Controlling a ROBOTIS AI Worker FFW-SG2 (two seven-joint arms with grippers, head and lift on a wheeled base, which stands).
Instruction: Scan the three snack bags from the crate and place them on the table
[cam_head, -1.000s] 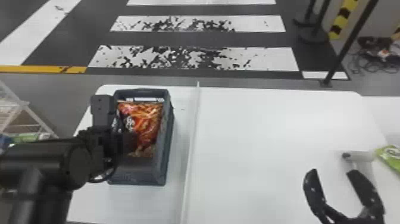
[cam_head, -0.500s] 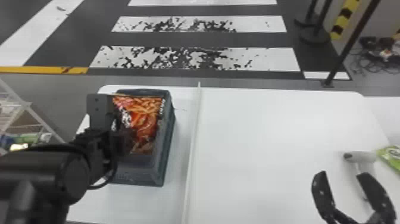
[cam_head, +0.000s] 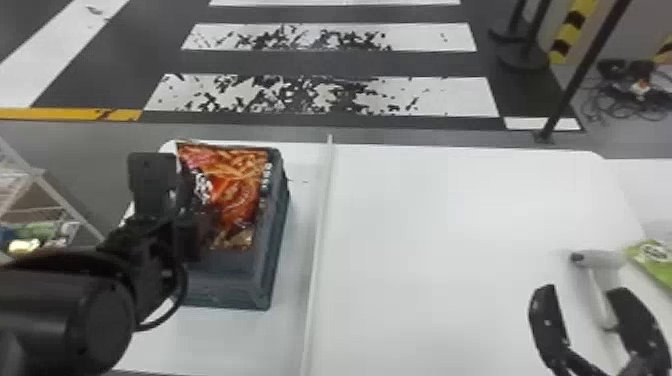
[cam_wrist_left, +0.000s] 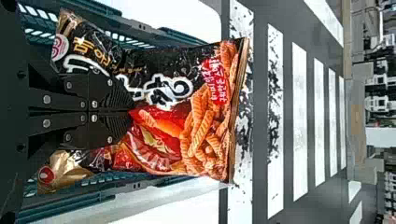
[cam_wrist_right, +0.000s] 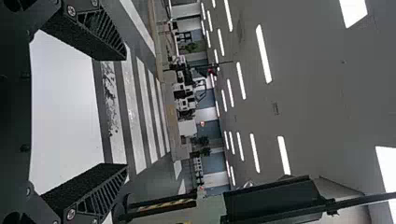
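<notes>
My left gripper (cam_head: 192, 225) is over the grey-green crate (cam_head: 272, 250) at the table's left, with a black and orange snack bag (cam_head: 235, 190) held at the crate's top. In the left wrist view, my left gripper (cam_wrist_left: 130, 112) is shut on that snack bag (cam_wrist_left: 163, 130), whose far end stands beyond the crate's rim (cam_wrist_left: 112, 205). At the right front, my right gripper (cam_head: 585, 300) stands open above the table (cam_head: 450, 250), near the grey handheld scanner (cam_head: 600, 280). The right wrist view has my right gripper (cam_wrist_right: 123, 112) with its fingers wide apart. A green bag (cam_head: 652, 260) lies at the right edge.
A thin raised divider (cam_head: 317, 250) runs front to back across the table, right of the crate. A wire shelf (cam_head: 40, 200) stands at the left, off the table. Beyond the table's far edge are posts (cam_head: 575, 80) on the floor.
The left gripper has raised the snack bag out of the crate somewhat, up and slightly toward the left. The right gripper has shifted to the right and a little nearer the front.
</notes>
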